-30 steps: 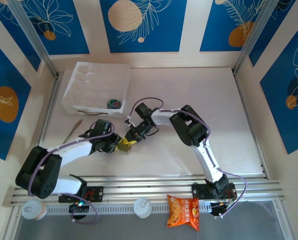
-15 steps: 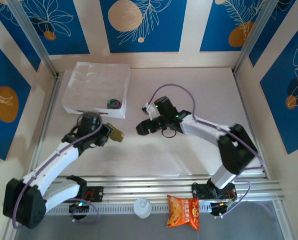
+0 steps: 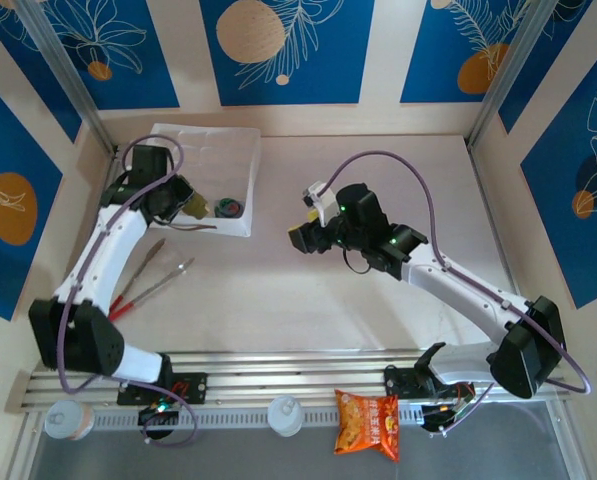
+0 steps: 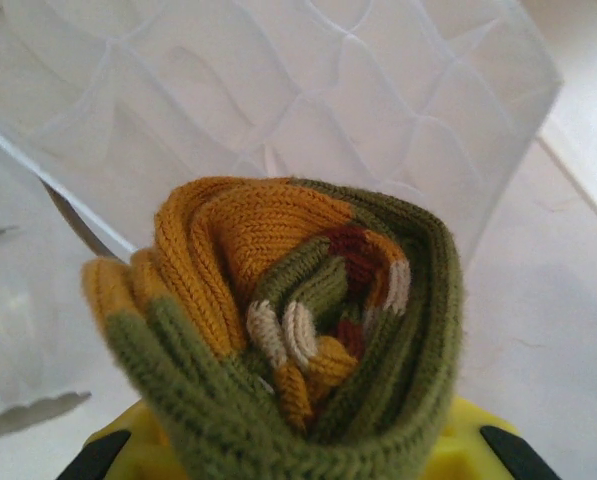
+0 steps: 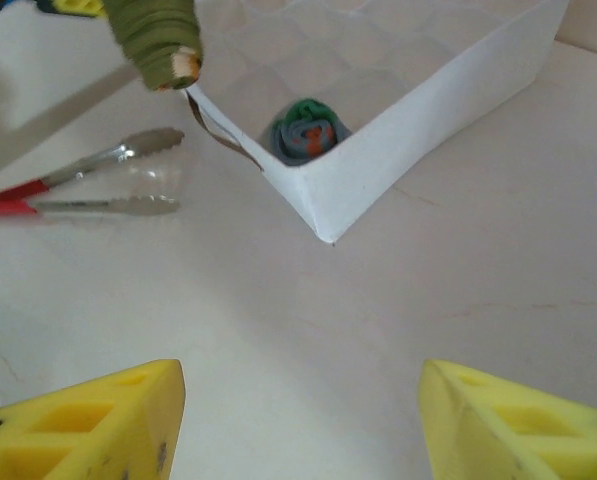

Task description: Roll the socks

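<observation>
The olive-brown sock (image 4: pixel 298 340) is rolled into a tight bundle with orange and striped bands at its core. My left gripper (image 3: pixel 186 203) is shut on it, with the yellow fingers (image 4: pixel 463 445) just below the roll. It hangs over the front wall of the white tray (image 3: pixel 240 225). The same roll (image 5: pixel 158 35) hangs at the top left of the right wrist view. The grey-blue sock (image 3: pixel 227 207) lies rolled in the tray's near right compartment (image 5: pixel 303 128). My right gripper (image 3: pixel 303 240) is open over bare table (image 5: pixel 303 400), to the right of the tray.
Red-handled metal tongs (image 3: pixel 148 280) lie on the table below the tray, left of centre (image 5: pixel 88 185). An orange snack packet (image 3: pixel 368 423) sits on the front rail. The white tray has several honeycomb cells (image 4: pixel 278 100).
My right gripper opened, let go of the olive-brown sock and drew back to the right. My left arm carried the rolled sock from mid-table up to the tray.
</observation>
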